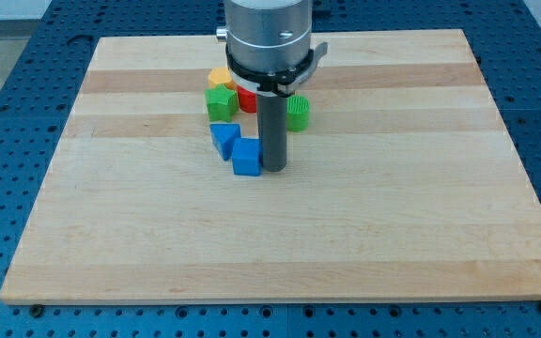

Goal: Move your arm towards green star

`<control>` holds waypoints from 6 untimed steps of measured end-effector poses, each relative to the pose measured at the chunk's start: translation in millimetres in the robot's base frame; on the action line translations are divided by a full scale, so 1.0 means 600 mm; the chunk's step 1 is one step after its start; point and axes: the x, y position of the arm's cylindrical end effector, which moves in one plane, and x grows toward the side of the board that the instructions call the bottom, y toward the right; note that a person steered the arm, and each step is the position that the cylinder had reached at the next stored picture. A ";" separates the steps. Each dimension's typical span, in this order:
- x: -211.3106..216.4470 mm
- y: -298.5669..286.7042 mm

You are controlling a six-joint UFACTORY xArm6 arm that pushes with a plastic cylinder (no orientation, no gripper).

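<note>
One rod is hanging straight down, my tip holding nothing and resting beside the blue cube, on its right. The green star is sitting up-right of that cube, near the rod.

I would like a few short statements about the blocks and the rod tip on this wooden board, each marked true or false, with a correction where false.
1. My tip stands right beside the blue cube-shaped block, on its right in the view. True.
2. The green star-shaped block lies at the view's bottom edge of the wooden board. False: it lies in the upper half, just right of the rod.
3. A green block sits below the yellow-orange block. True.
4. The red block is fully visible. False: the arm hides part of it.
5. A second blue block lies far from the cube. False: they are adjacent.
</note>
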 end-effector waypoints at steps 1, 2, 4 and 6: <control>-0.002 -0.021; -0.002 -0.004; -0.002 0.085; -0.049 0.144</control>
